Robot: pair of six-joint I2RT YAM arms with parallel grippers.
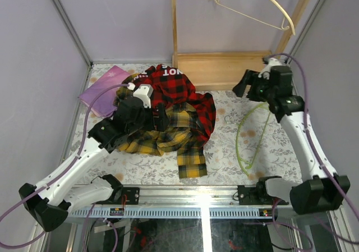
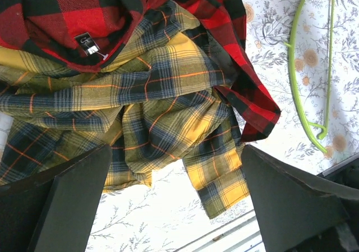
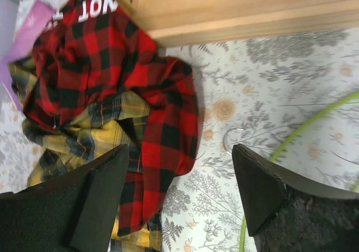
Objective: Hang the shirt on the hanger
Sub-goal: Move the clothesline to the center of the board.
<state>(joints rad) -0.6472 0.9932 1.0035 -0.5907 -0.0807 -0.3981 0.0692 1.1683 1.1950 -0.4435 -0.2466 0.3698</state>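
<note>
Yellow-and-black plaid flannel shirt [image 1: 162, 138] lies crumpled partly under a red-and-black plaid garment [image 1: 179, 92] on the counter [image 1: 224, 162], thin yellow-green hanger [image 2: 300, 83] apart; left pincer [image 2: 175, 151] and right pincer [image 3: 179, 151] hang spread, so freeing and gripping the shirt likely comes first.

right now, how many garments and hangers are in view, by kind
garments: 2 (yellow-and-black shirt, red-and-black garment)
hangers: 2 (green hanger, cream hanger)
total: 4
</note>
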